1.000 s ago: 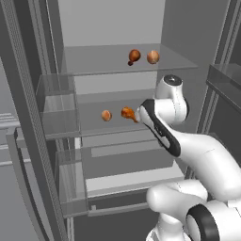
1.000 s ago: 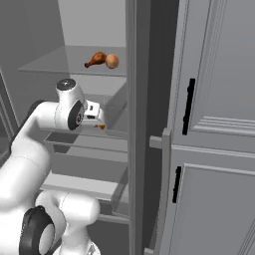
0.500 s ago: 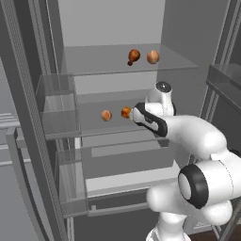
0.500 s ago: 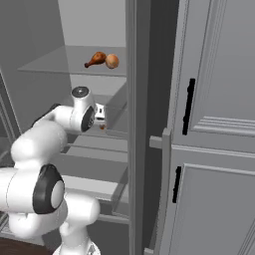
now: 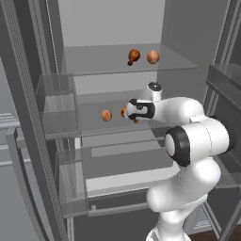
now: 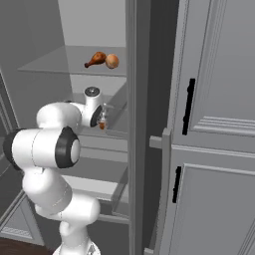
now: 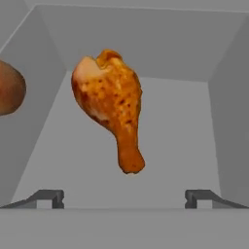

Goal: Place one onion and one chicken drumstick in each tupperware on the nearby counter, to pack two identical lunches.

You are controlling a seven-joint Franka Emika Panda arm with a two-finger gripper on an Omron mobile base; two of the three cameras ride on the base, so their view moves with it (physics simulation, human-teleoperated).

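On the middle glass shelf lies a glossy chicken drumstick (image 7: 112,102), thick end away from me and bone end toward my gripper (image 7: 125,197). The gripper is open, its fingertips (image 7: 51,197) wide apart just short of the bone end. From the base, the gripper (image 5: 131,110) covers most of that drumstick (image 5: 124,112), with an onion (image 5: 107,115) to its left; the same onion (image 7: 9,87) sits at the hand view's left edge. A second drumstick (image 5: 133,56) and onion (image 5: 152,57) rest on the upper shelf. The tupperware and counter are out of view.
The open fridge has glass shelves (image 5: 94,66), a pull-out drawer (image 5: 122,169) below and door bins (image 5: 56,101) on the left. Its side wall (image 6: 137,124) and grey cabinet doors with black handles (image 6: 188,105) stand to the right.
The arm has shifted, its elbow swinging up and away from the camera, while the hand moved a little left, closer to the middle-shelf drumstick. The jaws stayed open.
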